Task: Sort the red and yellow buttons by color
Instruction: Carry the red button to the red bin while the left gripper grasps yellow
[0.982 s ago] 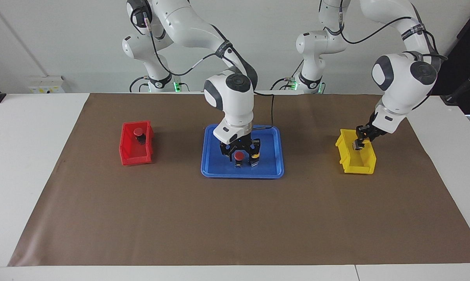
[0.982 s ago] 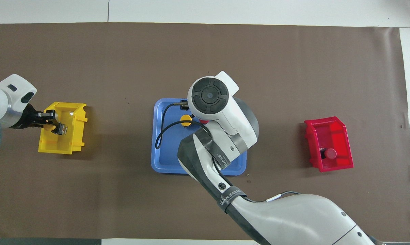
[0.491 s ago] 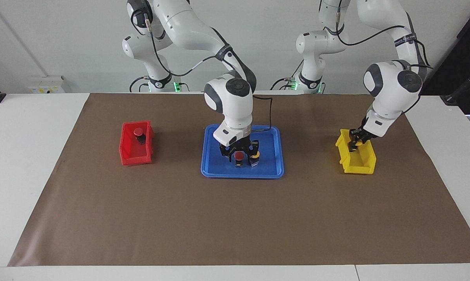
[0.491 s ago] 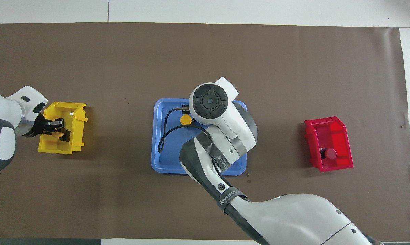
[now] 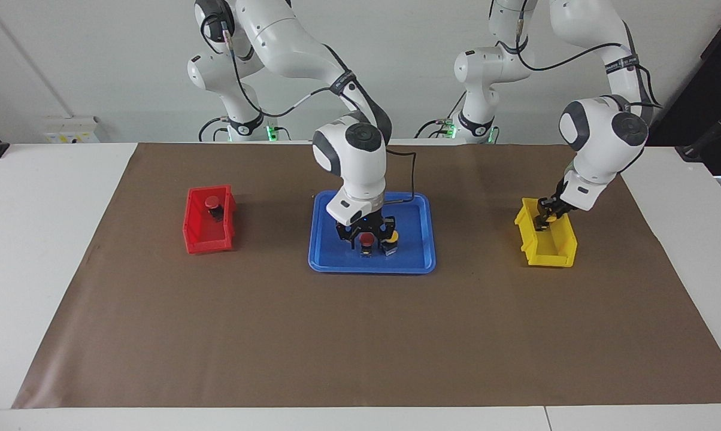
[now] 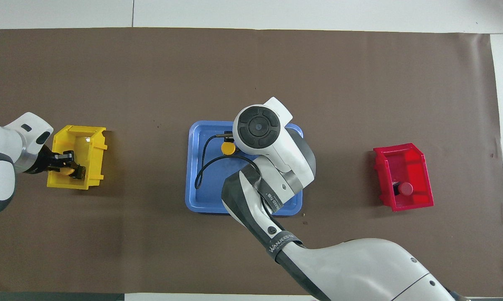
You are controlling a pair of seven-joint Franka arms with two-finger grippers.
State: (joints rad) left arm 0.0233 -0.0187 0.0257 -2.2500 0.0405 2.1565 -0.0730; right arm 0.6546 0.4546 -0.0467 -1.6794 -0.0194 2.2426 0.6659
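My right gripper point(image 5: 366, 235) is down in the blue tray point(image 5: 324, 251), its open fingers on either side of a red button point(image 5: 366, 240). A yellow button point(image 5: 390, 237) stands just beside it in the tray and also shows in the overhead view point(image 6: 227, 148). In the overhead view my right wrist hides that red button. My left gripper point(image 5: 543, 219) is low inside the yellow bin point(image 5: 555, 254), shut on the other yellow button point(image 6: 64, 169). The other red button point(image 5: 212, 203) lies in the red bin point(image 5: 202, 234).
The red bin point(image 6: 418, 167) stands toward the right arm's end of the brown mat, the yellow bin point(image 6: 93, 167) toward the left arm's end, and the tray point(image 6: 201, 196) between them. A black cable point(image 6: 201, 171) loops over the tray.
My left gripper has moved down into the yellow bin with the yellow button. My right gripper has lowered around the red button in the tray.
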